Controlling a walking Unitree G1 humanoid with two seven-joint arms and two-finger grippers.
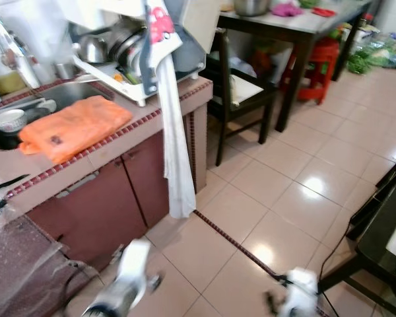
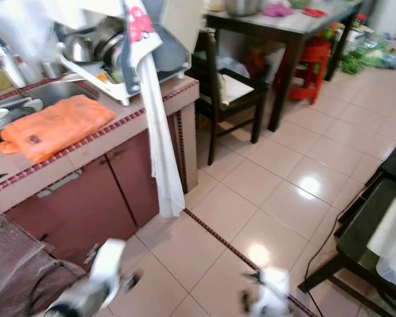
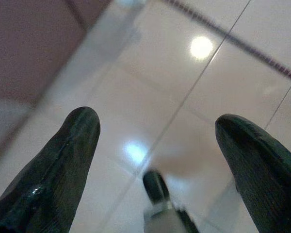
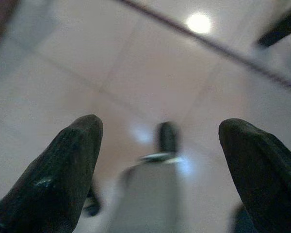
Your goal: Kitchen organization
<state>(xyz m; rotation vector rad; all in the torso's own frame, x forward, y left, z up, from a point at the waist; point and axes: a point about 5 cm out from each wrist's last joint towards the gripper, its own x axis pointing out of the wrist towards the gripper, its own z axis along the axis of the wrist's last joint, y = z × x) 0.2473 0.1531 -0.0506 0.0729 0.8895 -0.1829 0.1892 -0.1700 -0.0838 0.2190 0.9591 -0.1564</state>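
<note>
I stand on the tiled kitchen floor facing a tiled counter (image 1: 102,153). On it lie a folded orange plastic bag (image 1: 72,125) and a dish rack (image 1: 129,56) holding metal pots. A sink (image 1: 66,94) sits behind the bag, with a white bowl (image 1: 8,120) beside it. A long white towel (image 1: 173,145) hangs over the counter's corner. My left arm (image 1: 129,281) and right arm (image 1: 298,294) hang low and blurred. My left gripper (image 3: 155,126) and right gripper (image 4: 160,128) are both open over bare floor tiles, holding nothing.
Brown cabinet doors (image 1: 112,198) run under the counter. A dark wooden chair (image 1: 241,92), a dark table (image 1: 297,26) and a red stool (image 1: 317,66) stand behind. A dark chair (image 1: 383,231) is at the right, with a cable (image 1: 323,264) on the floor. Crumpled clear plastic (image 1: 13,257) is at the lower left.
</note>
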